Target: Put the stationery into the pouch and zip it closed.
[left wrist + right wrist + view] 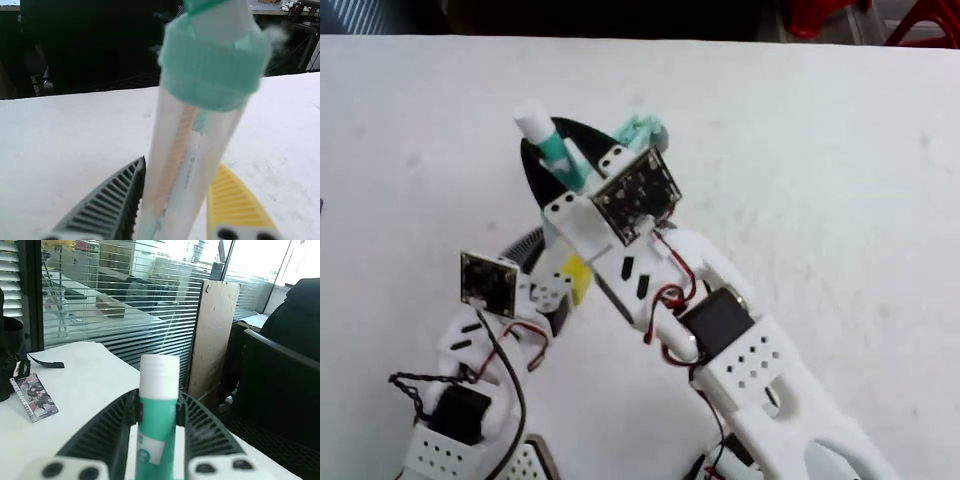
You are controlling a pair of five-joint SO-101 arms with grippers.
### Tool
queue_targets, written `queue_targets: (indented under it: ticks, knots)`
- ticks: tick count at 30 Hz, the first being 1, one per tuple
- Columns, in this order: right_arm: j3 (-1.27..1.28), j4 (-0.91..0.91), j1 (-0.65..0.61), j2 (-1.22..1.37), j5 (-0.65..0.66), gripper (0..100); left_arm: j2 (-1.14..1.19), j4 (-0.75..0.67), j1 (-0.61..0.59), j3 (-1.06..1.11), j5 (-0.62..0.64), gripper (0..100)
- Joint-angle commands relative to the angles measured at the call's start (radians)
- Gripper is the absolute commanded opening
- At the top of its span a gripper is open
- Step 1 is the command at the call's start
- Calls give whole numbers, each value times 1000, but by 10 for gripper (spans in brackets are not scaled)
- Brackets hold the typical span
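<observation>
White plastic arms [790, 400] with black servos [720, 320], red-black cables [665, 300]; left end effector [182, 164] ribbed grey and yellow.

High view: fixed camera above, looking down on the table [820, 150]. Left wrist view: close along my left gripper [182, 164] and the pouch [200, 125] it clamps, facing level across the table. Right wrist view: close along my right gripper [157, 392], facing past its glue stick [157, 440] toward window blinds [100, 315]; the high view shares the glue stick.
</observation>
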Motion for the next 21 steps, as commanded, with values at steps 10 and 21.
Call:
queue_targets:
  ticks: [10,21]
  knots:
    - [-31,51,-8,-1,-11,16,-8,-37,-4,-46,11,203]
    - [-28,381,36,-248,-89,16,-8,-35,-5,-49,12,199]
